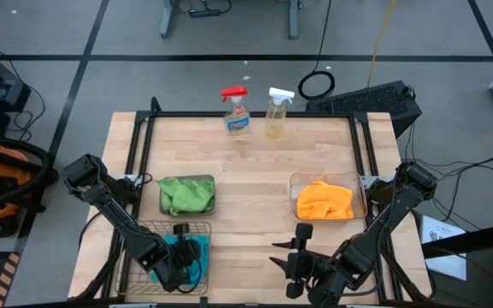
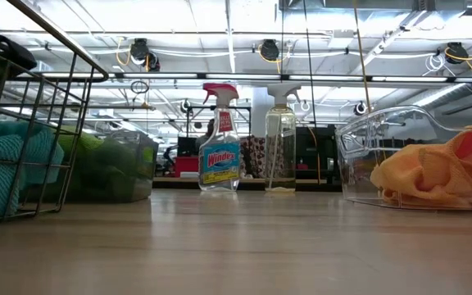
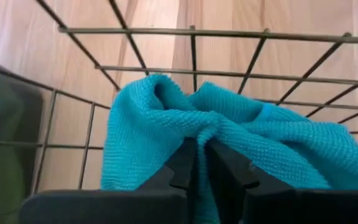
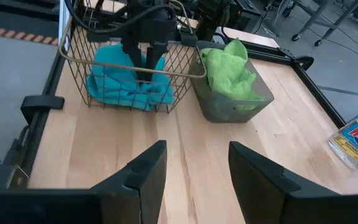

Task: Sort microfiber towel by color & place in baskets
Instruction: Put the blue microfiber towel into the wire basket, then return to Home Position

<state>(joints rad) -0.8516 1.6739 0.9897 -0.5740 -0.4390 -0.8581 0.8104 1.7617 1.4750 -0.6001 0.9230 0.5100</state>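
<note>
The teal-blue towels (image 1: 168,250) lie bunched inside the wire-mesh basket (image 1: 140,229) at the table's near left. My left gripper (image 1: 182,246) reaches down into that basket and is shut on the teal cloth (image 3: 278,146). Bright green towels (image 1: 186,194) fill the smoky grey tub (image 1: 212,180) just beyond the basket. Yellow-orange towels (image 1: 325,199) rest in the clear tub (image 1: 296,184) on the right. My right gripper (image 1: 291,250) hovers open near the table's near edge, over bare wood (image 4: 197,163), touching nothing. My left gripper pinches a raised fold of the teal towel (image 3: 202,132) between its two fingers (image 3: 185,163), coming from above and pointing down into the basket. Several layers are gathered at the pinch. The rest of the cloth lies slack on the basket floor (image 4: 114,84).
Two spray bottles stand at the far edge: a red-capped blue one (image 1: 236,112) and a clear one (image 1: 276,111). The basket's wire walls (image 3: 191,50) surround my left gripper. Bare wood lies between the tubs (image 1: 251,205). A black frame rail (image 1: 362,145) borders the table.
</note>
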